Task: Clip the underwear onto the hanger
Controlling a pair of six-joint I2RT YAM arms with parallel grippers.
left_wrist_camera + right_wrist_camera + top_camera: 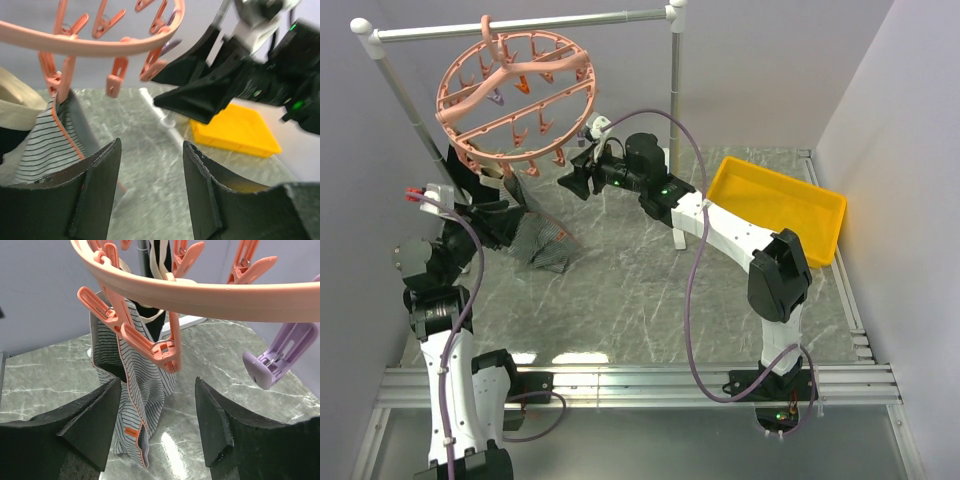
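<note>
The pink ring hanger (pixel 515 95) hangs tilted from the grey rail. The striped grey underwear (pixel 542 238) hangs from a clip at the ring's lower edge, and its lower end hangs free above the table. My left gripper (pixel 523 200) is open and empty, just left of the cloth (pixel 47 145) and below the ring (pixel 100 45). The clip on the cloth's top (pixel 57 85) shows there. My right gripper (pixel 567 182) is open and empty under the ring's near edge (pixel 200 292). It faces the underwear (pixel 135 390), with a pink clip (pixel 150 342) above its jaws.
The grey rail (pixel 520 25) stands on two posts at the back. A yellow tray (pixel 780 205) lies at the right and also shows in the left wrist view (pixel 235 132). A purple clip (pixel 280 357) dangles at the right of the right gripper.
</note>
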